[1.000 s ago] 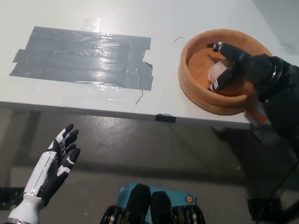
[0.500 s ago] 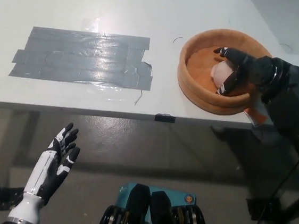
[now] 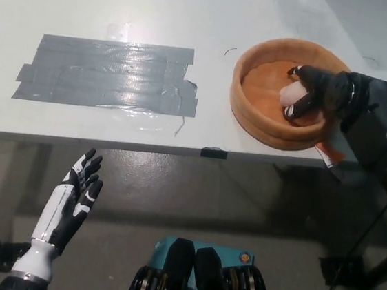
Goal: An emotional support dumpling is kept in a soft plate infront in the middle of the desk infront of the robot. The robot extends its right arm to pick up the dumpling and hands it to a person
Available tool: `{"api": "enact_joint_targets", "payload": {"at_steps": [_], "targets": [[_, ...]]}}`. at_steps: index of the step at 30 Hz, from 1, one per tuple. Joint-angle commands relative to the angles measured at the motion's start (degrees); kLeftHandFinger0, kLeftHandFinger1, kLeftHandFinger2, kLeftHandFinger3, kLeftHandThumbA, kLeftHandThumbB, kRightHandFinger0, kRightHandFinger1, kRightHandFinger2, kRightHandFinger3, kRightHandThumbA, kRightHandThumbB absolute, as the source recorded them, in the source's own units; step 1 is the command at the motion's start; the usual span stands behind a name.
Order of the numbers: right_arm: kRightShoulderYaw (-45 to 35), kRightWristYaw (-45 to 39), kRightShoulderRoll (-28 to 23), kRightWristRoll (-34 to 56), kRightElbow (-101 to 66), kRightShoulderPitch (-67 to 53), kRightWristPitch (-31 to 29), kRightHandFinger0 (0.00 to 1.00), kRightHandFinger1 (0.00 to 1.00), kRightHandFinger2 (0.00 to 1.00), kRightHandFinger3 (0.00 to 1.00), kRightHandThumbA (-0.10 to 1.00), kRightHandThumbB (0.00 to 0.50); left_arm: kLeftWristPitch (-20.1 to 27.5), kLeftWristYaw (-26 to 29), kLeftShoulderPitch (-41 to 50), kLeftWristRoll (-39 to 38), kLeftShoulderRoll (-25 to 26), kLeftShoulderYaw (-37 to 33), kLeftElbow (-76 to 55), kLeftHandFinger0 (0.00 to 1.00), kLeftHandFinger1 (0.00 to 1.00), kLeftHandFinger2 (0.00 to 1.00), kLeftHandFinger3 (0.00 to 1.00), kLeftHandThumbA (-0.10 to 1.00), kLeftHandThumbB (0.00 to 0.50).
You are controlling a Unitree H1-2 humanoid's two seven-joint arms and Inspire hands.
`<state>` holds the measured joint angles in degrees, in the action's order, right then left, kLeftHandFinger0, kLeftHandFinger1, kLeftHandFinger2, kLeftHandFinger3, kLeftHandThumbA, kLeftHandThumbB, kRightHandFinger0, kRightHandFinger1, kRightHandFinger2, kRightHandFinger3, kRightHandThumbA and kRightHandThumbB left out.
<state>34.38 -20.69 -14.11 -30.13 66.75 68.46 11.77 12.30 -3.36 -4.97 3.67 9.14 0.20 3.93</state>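
head view: the camera looked steeply down on a white desk (image 3: 158,17) and on the floor under its front edge.
my right hand: my black right hand (image 3: 317,92) reached from the right side into the soft plate, with the fingers curled around the dumpling. it held the dumpling inside the plate.
dumpling: the dumpling (image 3: 289,95) was a small pale thing, partly hidden behind my fingers. it was in the right half of the plate, over its floor. i could not tell if it touched the floor or was lifted a little.
soft plate: the soft plate (image 3: 252,116) was round and orange-brown with a thick raised rim. it stood on the right part of the desk, close to the front edge.
my left hand: my white left hand (image 3: 73,205) rested at the lower left, below the desk edge and over the floor. its fingers were spread apart and it held nothing.
tape: a wide patch of grey tape (image 3: 111,74) lay flat on the left part of the desk, well apart from the plate.
orange thing: something orange and white (image 3: 329,154) showed just under my right wrist, beside the plate. i could not tell what it was.
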Motion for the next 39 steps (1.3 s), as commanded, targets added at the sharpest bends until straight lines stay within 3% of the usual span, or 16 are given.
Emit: {"api": "enact_joint_targets", "payload": {"at_steps": [1, 2, 4, 7, 10, 13, 14, 15, 17, 20, 21, 22, 25, 28, 32, 39], "targets": [[-0.71, 4.38, -0.96, -1.43, 1.32, 1.81, -1.28, 0.12, 0.51, 0.49, 0.64, -0.10, 0.185, 1.61, -0.47, -1.04, -0.75, 0.79, 0.33, -0.90, 1.00, 1.00, 1.00, 1.00, 0.84, 0.319], [-0.78, 4.55, -1.03, -1.38, 1.23, 1.77, -1.47, 0.12, 0.51, 0.49, 0.64, -0.10, 0.185, 1.63, -0.48, -1.04, -0.75, 0.80, 0.32, -0.88, 1.00, 1.00, 1.00, 1.00, 0.84, 0.319], [-1.75, 5.91, -1.19, -0.55, 2.29, 2.45, -2.91, 0.24, 0.72, 0.69, 0.52, -0.10, 0.209, 1.39, -0.59, -1.78, -0.84, 0.93, 0.36, -0.62, 1.00, 1.00, 1.00, 1.00, 0.84, 0.312], [-3.27, 8.01, -1.40, -0.10, 1.01, 2.41, -3.61, 0.30, 0.79, 0.99, 0.76, -0.10, 0.189, 1.07, -0.54, -1.66, -0.64, 0.90, 0.31, -0.93, 1.00, 1.00, 1.00, 1.00, 0.84, 0.308], [-5.80, 10.62, -1.56, 1.08, -1.41, 2.40, -4.55, 0.31, 0.79, 1.00, 0.97, -0.10, 0.182, 1.57, -0.42, -2.10, -0.27, 0.97, 0.28, -0.61, 1.00, 1.00, 1.00, 1.00, 0.84, 0.302], [-9.12, 13.99, -1.41, 2.47, -4.05, 2.19, -6.76, 0.16, 0.71, 1.00, 0.95, -0.10, 0.210, 1.31, -0.53, -2.30, -0.49, 0.88, 0.37, -0.64, 1.00, 1.00, 1.00, 1.00, 0.84, 0.305], [-9.77, 16.24, -1.40, 1.53, -6.08, 2.29, -7.46, 0.28, 0.76, 1.00, 0.99, -0.10, 0.210, 1.44, -0.47, -2.49, -0.11, 0.97, 0.31, -0.60, 1.00, 1.00, 1.00, 1.00, 0.84, 0.304], [-10.53, 16.95, -1.29, 1.43, -7.36, 2.40, -7.55, 0.29, 0.78, 1.00, 1.00, -0.10, 0.214, 1.36, -0.45, -2.59, 0.04, 1.03, 0.31, -0.62, 1.00, 1.00, 1.00, 1.00, 0.84, 0.304], [-12.76, 18.33, -1.03, 2.25, -11.24, 2.60, -9.25, 0.18, 0.76, 1.00, 1.00, -0.10, 0.190, 1.29, -0.50, -2.68, -0.21, 1.01, 0.40, -0.56, 1.00, 1.00, 1.00, 1.00, 0.84, 0.305], [-14.41, 19.33, -0.84, 1.67, -17.36, 2.60, -9.25, 0.16, 0.72, 1.00, 1.00, -0.10, 0.205, 1.39, -0.62, -2.89, -0.40, 1.01, 0.39, -0.48, 1.00, 1.00, 1.00, 1.00, 0.84, 0.305], [-14.63, 19.35, -0.81, 1.44, -17.90, 2.48, -9.25, 0.14, 0.72, 1.00, 1.00, -0.10, 0.140, 1.40, -0.64, -2.89, -0.44, 1.01, 0.40, -0.47, 1.00, 1.00, 1.00, 1.00, 0.84, 0.306], [-15.76, 20.07, -0.47, 2.19, -19.99, 2.77, -11.05, 0.22, 0.76, 1.00, 1.00, -0.10, 0.202, 1.06, -0.67, -2.84, -0.30, 1.03, 0.34, -0.68, 1.00, 1.00, 1.00, 1.00, 0.85, 0.307], [-17.12, 19.69, 0.13, 2.38, -24.79, 2.93, -11.03, 0.26, 0.77, 1.00, 1.00, -0.10, 0.179, 1.12, -0.54, -2.86, 0.07, 1.11, 0.34, -0.56, 1.00, 1.00, 1.00, 1.00, 0.85, 0.309], [-17.30, 22.45, 1.05, 0.94, -28.09, 3.81, -13.75, 0.16, 0.68, 1.00, 1.00, -0.10, 0.189, 0.70, -0.78, -2.76, -0.07, 1.19, 0.26, -0.75, 1.00, 1.00, 1.00, 1.00, 0.85, 0.300], [-16.76, 26.25, 2.58, -0.88, -25.96, 5.32, -15.32, 0.14, 0.69, 1.00, 1.00, -0.10, 0.191, 0.37, -0.89, -2.71, -0.13, 1.17, 0.22, -0.94, 1.00, 1.00, 1.00, 1.00, 0.85, 0.308], [-14.84, 29.60, 5.14, -2.31, -16.97, 7.67, -17.84, 0.03, 0.56, 0.95, 1.00, -0.10, 0.181, 0.32, -0.95, -2.85, 0.34, 1.07, -0.11, -1.21, 1.00, 1.00, 1.00, 1.00, 0.85, 0.318]]}}
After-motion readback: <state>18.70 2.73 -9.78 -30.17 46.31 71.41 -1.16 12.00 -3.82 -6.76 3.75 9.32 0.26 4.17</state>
